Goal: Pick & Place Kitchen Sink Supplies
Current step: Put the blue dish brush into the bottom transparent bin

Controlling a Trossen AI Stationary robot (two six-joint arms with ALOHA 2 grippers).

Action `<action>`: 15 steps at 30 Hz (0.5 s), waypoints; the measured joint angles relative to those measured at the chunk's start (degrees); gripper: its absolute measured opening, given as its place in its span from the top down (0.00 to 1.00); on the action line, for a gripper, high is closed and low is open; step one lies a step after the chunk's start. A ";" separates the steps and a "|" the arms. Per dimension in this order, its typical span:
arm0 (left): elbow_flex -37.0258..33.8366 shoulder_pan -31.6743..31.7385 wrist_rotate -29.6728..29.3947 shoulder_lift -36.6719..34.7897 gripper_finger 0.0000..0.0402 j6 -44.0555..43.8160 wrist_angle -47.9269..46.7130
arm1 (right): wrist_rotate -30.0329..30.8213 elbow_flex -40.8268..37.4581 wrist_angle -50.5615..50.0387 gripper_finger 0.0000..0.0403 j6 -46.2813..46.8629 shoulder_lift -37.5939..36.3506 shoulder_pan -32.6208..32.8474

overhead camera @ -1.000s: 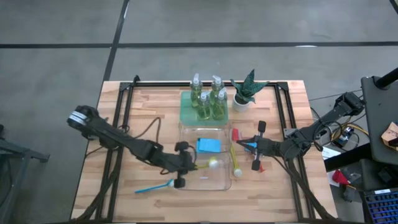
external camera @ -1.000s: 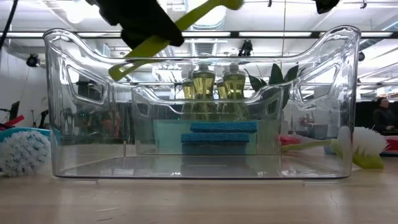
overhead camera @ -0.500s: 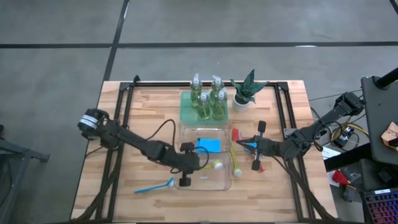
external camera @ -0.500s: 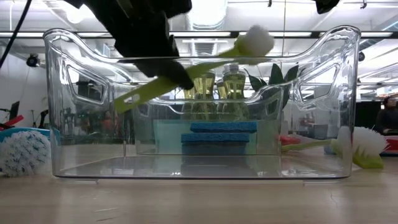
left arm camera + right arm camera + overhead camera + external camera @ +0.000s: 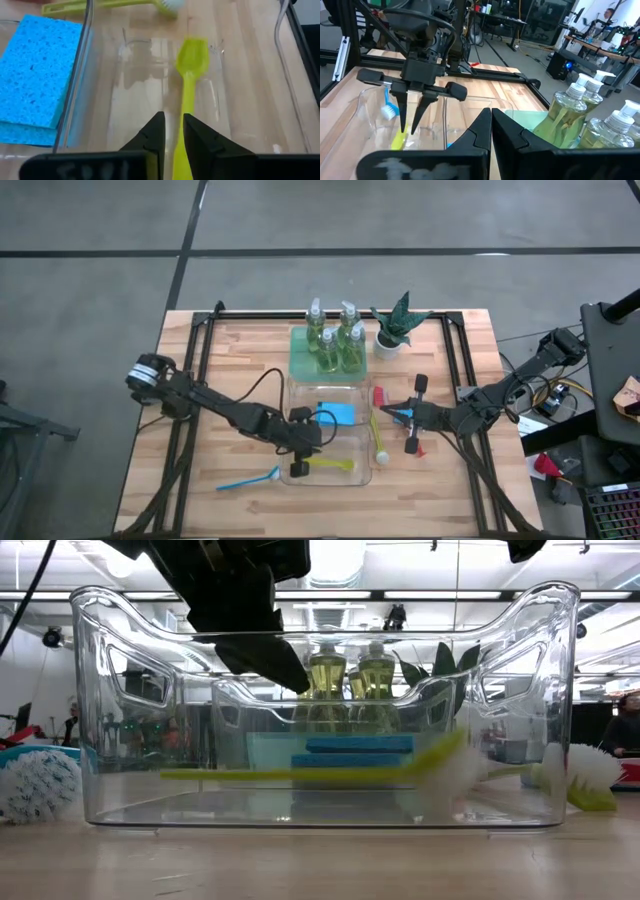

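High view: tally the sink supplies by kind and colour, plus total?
Pump bottles: 4
Blue sponges: 2, stacked
Yellow brushes: 2
Blue brush: 1
Red brush: 1, only partly shown
Total: 10

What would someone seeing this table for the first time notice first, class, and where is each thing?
The eye goes to the left gripper, hanging over the clear bin near the table's front, jaws parted, with a yellow brush falling toward the bin floor below it. Behind stands a cluster of pump bottles on a green tray, beside a potted plant. The right gripper waits shut beside the bin.
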 joint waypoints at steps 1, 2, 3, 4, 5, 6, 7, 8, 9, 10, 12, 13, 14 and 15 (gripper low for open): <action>0.11 0.00 0.00 -0.15 0.85 -0.01 -0.05 | 0.02 -0.02 0.00 0.98 -0.10 0.00 0.00; 0.33 0.00 0.02 -0.50 0.85 -0.02 -0.11 | 0.02 -0.02 -0.01 0.98 -0.12 0.00 0.00; 0.44 0.00 0.02 -1.25 0.85 0.02 -0.15 | 0.02 -0.02 0.00 0.98 -0.10 0.00 0.00; 0.44 -0.02 0.00 -2.17 0.85 0.04 -0.19 | 0.02 -0.02 0.00 0.98 0.43 0.00 0.00; 0.46 -0.08 0.02 -3.33 0.85 0.04 -0.23 | 0.02 -0.02 0.00 0.98 1.18 0.00 0.02; 0.51 -0.21 0.01 -4.57 0.85 0.06 -0.69 | 0.02 -0.01 -0.01 0.98 1.92 0.00 0.02; 0.59 -0.39 0.00 -6.17 0.85 0.07 -1.70 | 0.02 -0.02 -0.04 0.98 2.35 0.00 0.02; 0.60 -0.54 -0.02 -7.78 0.86 0.05 -3.32 | 0.02 0.00 -0.08 0.98 2.46 0.00 0.02; 0.60 -0.74 -0.01 -9.34 0.86 -0.15 -5.00 | 0.02 -0.01 -0.12 0.98 2.44 0.00 0.02; 0.60 -0.97 -0.01 -11.08 0.86 -0.72 -6.74 | 0.02 0.00 -0.13 0.98 2.18 0.00 0.02; 0.60 -1.45 -0.62 -14.07 0.86 -2.49 -10.81 | 0.03 -0.02 0.23 0.98 1.13 0.00 0.20; 0.60 -1.75 -1.03 -15.56 0.86 -3.50 -12.73 | 0.05 -0.02 0.83 0.98 0.56 0.00 0.38; 0.57 -2.03 -1.26 -16.84 0.86 -4.72 -14.90 | 0.04 0.00 1.00 0.98 0.29 -0.02 0.42; 0.56 -2.29 -1.39 -17.99 0.86 -6.05 -16.90 | 0.04 -0.02 0.94 0.98 0.27 -0.04 0.42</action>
